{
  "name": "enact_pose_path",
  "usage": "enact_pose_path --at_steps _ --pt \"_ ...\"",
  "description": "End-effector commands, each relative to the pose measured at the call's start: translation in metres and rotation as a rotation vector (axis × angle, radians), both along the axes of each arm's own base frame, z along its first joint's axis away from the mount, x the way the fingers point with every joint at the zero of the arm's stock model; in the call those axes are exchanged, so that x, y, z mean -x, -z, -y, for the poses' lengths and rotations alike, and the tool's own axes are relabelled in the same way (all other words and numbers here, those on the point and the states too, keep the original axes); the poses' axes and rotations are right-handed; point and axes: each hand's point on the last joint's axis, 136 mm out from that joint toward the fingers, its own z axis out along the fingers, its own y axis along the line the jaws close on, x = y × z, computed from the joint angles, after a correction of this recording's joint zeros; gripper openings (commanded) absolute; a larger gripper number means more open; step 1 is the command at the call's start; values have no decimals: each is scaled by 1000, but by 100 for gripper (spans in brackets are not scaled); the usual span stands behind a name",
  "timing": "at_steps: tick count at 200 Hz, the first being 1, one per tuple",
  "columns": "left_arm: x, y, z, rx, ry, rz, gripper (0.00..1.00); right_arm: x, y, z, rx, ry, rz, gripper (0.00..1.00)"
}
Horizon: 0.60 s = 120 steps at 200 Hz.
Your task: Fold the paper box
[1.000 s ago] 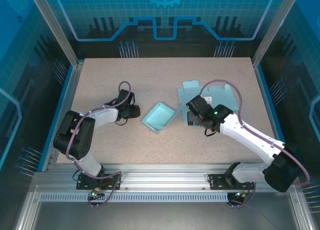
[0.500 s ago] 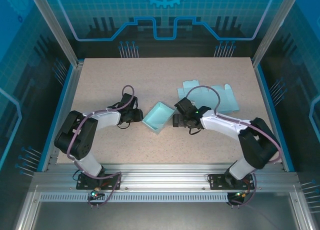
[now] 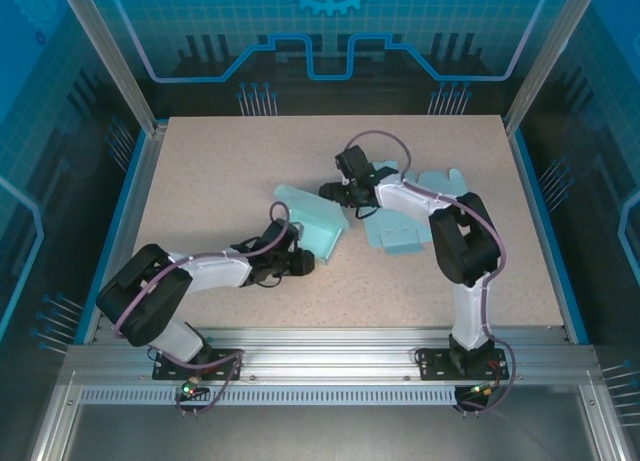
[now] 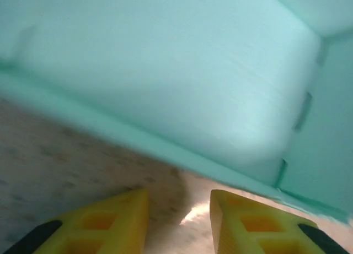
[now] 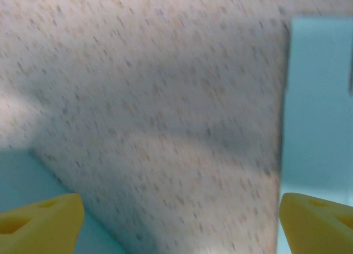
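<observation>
So why does the left gripper [image 3: 306, 264] sit just on the near side of the box [image 3: 315, 221]?
Bracing it, I'd guess. Its fingers [image 4: 110, 223] are narrow, nothing between them, the box wall just ahead.
And the right gripper [image 3: 323, 192]?
Just beyond the box, spread wide, empty. A flat sheet [image 3: 400, 231] lies right of the box.
</observation>
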Motion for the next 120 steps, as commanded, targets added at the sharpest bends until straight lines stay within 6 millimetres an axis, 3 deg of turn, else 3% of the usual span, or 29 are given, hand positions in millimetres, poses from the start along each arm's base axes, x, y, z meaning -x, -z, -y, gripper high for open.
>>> enact_pose_path --at_steps 1,24,55,92,120 --pt "-6 -23 36 140 23 82 37 -7 -6 9 22 -33 -28 92" --pt "-7 -45 40 200 28 169 36 -11 -35 40 40 23 18 92" --pt "-4 -91 18 134 51 324 38 8 -76 85 75 92 94 92" --pt "-8 -157 -33 -26 33 501 51 52 -102 116 93 144 161 92" --pt "-29 -176 -85 -129 -53 494 59 87 -109 118 31 130 207 87"
